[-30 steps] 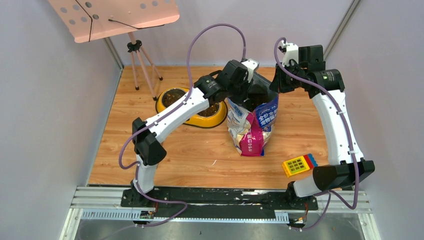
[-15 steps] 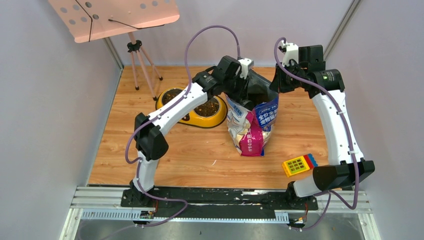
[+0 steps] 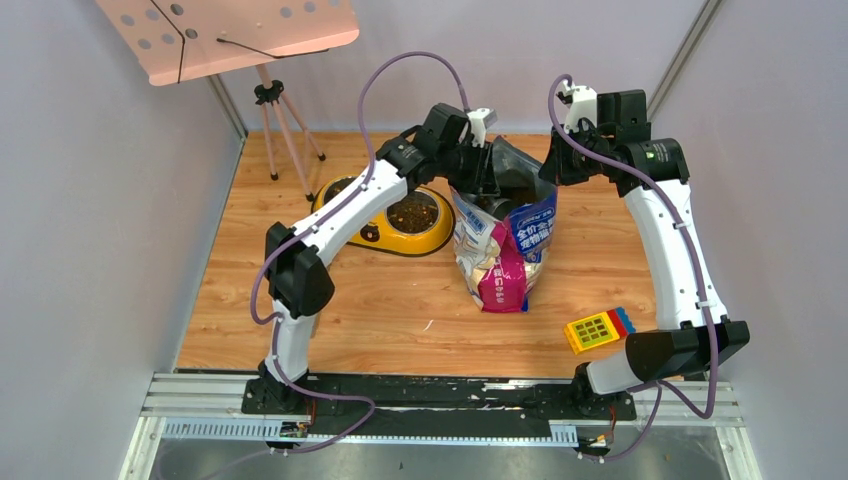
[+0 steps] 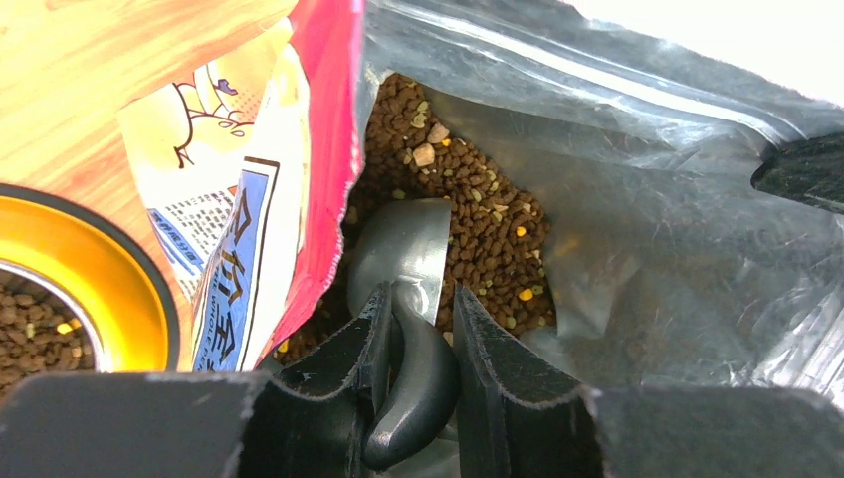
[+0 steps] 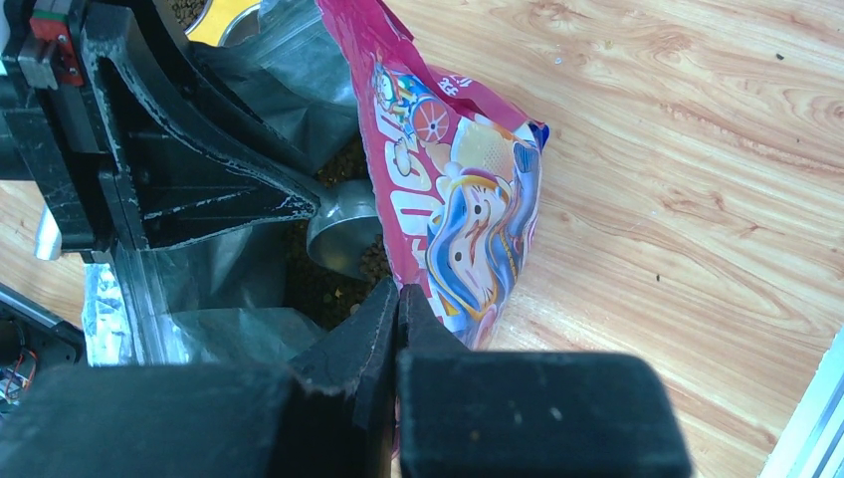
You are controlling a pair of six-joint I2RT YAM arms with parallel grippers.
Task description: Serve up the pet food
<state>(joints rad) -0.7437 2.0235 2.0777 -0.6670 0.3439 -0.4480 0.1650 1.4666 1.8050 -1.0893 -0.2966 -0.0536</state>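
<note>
The pink-purple-blue cat food bag stands open mid-table. My left gripper is over its mouth, shut on the handle of the grey metal scoop. The scoop's bowl reaches down into the dark brown kibble inside the bag. In the left wrist view the left gripper pinches the handle between both fingers. My right gripper is shut on the bag's right rim; in the right wrist view the right gripper clamps the bag edge and holds it open, with the scoop below. The yellow double-bowl feeder left of the bag holds kibble.
A yellow block with a red and blue end lies at the front right. A tripod stand with a pink perforated board stands at the back left. Grey walls close in both sides and the back.
My left arm has barely moved, keeping the scoop in the bag's mouth. The right arm and the bag have not moved.
</note>
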